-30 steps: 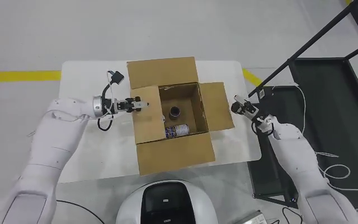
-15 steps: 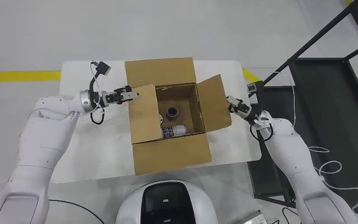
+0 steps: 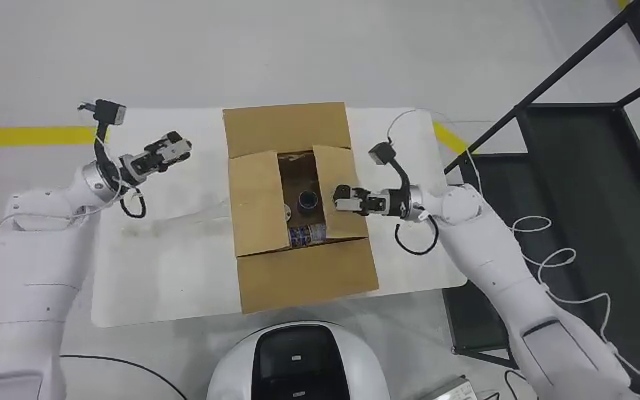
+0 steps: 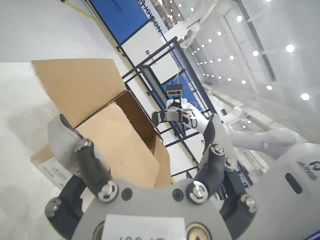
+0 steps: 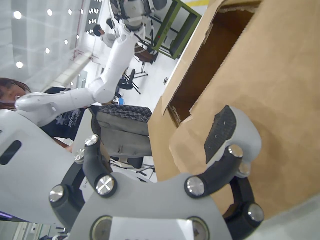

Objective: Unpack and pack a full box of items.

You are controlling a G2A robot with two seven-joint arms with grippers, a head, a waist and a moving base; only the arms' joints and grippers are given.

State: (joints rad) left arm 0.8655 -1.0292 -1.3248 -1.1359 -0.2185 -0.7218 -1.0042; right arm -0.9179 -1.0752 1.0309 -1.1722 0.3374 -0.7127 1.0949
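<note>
standing mid-worktop: box, likely light, stiff cardboard; flaps probably crease easily, best pushed on the flat face. right tool wide open above right flap, not clamping. left tool wide open, empty, well left of box.

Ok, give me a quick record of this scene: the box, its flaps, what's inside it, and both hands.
box: cardboard, on the white table
right and left flaps: folded in over part of the opening
other flaps: not closed
inside: a can on its side, a dark round item
left hand: open, over the table, apart from the box
right hand: open, at the right flap
</note>
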